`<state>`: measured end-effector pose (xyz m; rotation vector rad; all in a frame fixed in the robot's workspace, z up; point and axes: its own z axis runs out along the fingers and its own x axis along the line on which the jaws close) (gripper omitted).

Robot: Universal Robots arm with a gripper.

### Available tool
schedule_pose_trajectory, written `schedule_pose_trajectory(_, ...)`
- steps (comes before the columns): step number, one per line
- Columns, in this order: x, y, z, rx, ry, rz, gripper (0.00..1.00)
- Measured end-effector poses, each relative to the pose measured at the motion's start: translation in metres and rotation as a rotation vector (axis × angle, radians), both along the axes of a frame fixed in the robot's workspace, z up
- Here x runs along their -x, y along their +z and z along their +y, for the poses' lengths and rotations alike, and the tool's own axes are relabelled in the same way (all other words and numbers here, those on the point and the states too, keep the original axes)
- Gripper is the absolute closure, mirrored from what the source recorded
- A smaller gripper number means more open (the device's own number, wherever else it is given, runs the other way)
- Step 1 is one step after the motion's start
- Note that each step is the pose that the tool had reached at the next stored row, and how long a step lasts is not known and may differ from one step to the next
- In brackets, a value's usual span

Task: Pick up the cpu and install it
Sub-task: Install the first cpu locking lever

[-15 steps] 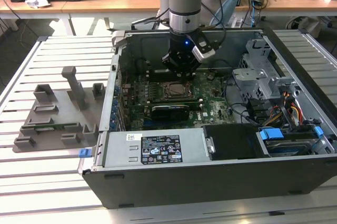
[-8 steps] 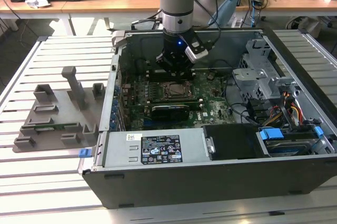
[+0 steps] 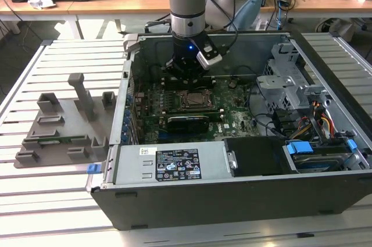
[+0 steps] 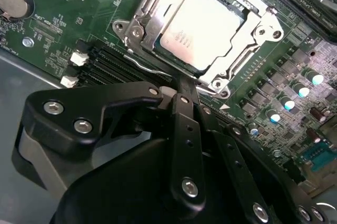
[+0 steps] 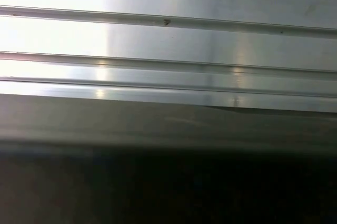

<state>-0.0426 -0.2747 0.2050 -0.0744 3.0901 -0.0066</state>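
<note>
One cpu lies flat in the socket frame around the middle of the motherboard, and my tool, pressed together with nothing in it, hangs just beside that frame, where a nudge could skew it in its seat.

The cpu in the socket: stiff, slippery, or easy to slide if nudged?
Likely stiff: the cpu is a flat square with a metal top. Probably slippery, since that top looks smooth and shiny. Probably hard to slide, as it lies within the socket frame.
</note>
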Motion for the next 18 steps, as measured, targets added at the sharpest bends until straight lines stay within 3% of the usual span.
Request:
schedule_pose_trajectory(11, -0.0005, 0.0, 0.0025, -0.0001, 0.0, -0.0001, 0.89)
schedule_pose_trajectory(18, -0.0071, 0.0, 0.0025, -0.0001, 0.0, -0.0001, 0.89)
